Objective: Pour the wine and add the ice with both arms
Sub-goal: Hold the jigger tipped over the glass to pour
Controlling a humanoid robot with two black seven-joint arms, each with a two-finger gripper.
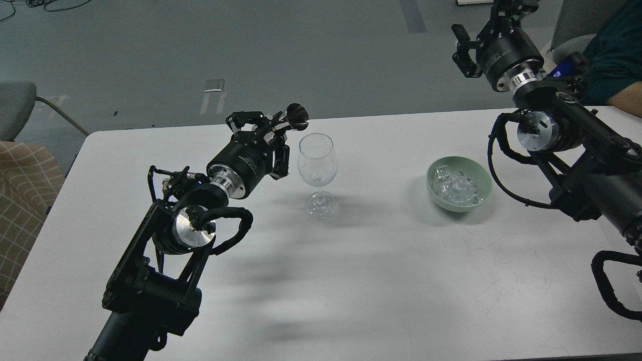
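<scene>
Left gripper (281, 131): fingers clamped on a metal jigger (297, 116), tipped beside the wine glass (317, 173) rim, apparently for pouring. Right gripper (464, 50): raised clear, fingers apart, empty. Ice (455, 188) in green bowl (482, 175) on white surface (351, 281). Wrist lettering illegible.

A white table (351, 281) fills the lower frame. Left of centre, the left gripper (268, 131) clasps a dark metal cup (297, 116) tipped just beside the rim of an upright wine glass (316, 173) — at centre right sits a pale green bowl (481, 193) of ice (455, 188). The right gripper (464, 50) hangs at upper right, jaws apart, holding nothing.
</scene>
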